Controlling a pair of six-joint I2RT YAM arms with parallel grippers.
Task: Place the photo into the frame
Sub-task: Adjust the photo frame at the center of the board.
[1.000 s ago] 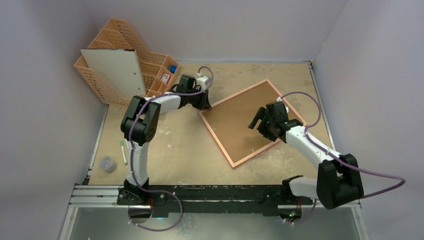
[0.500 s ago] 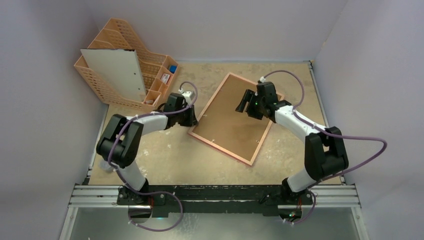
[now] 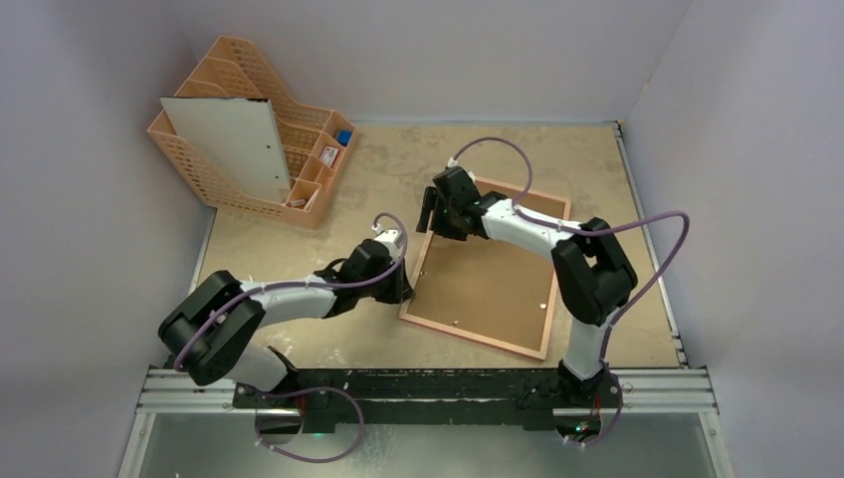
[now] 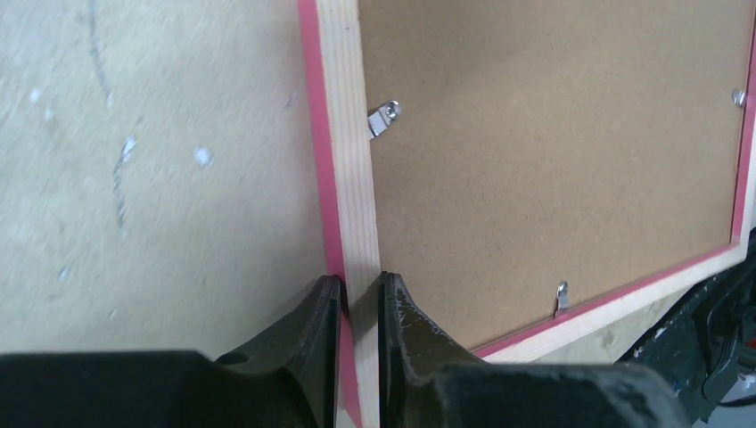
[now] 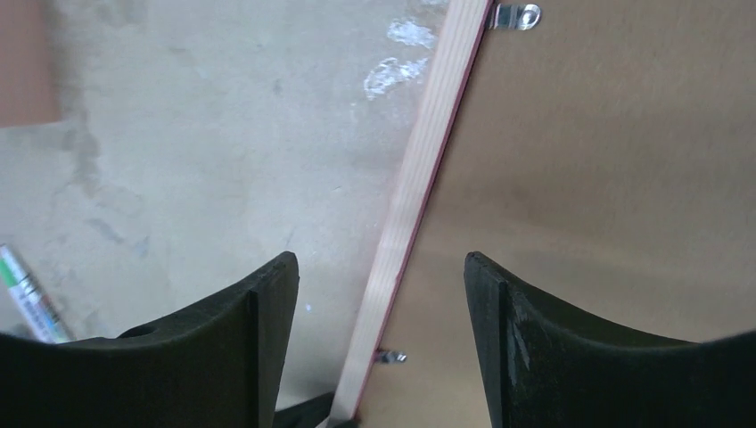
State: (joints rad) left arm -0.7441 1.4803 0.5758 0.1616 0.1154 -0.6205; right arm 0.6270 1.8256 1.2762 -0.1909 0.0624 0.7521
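Observation:
The frame (image 3: 476, 335) lies face down on the table, its brown backing board (image 3: 493, 274) up and held by small metal clips (image 4: 383, 116). My left gripper (image 3: 406, 287) is at the frame's left side, shut on the pale wood rail (image 4: 343, 134), one finger on each side (image 4: 361, 281). Over the frame's far-left corner hovers my right gripper (image 3: 429, 212), open, the rail (image 5: 428, 152) running below between its fingers (image 5: 379, 263) without touching them. The photo does not show in any view.
An orange plastic organiser (image 3: 299, 129) stands at the back left with a white sheet (image 3: 234, 144) leaning in it. A green-and-white marker (image 5: 27, 299) lies on the table left of the frame. Walls close the table on three sides.
The frame has turned and slid toward the near side, pulled by my left gripper on its rail. My right gripper moved left across the board to the far-left corner and narrowed slightly.

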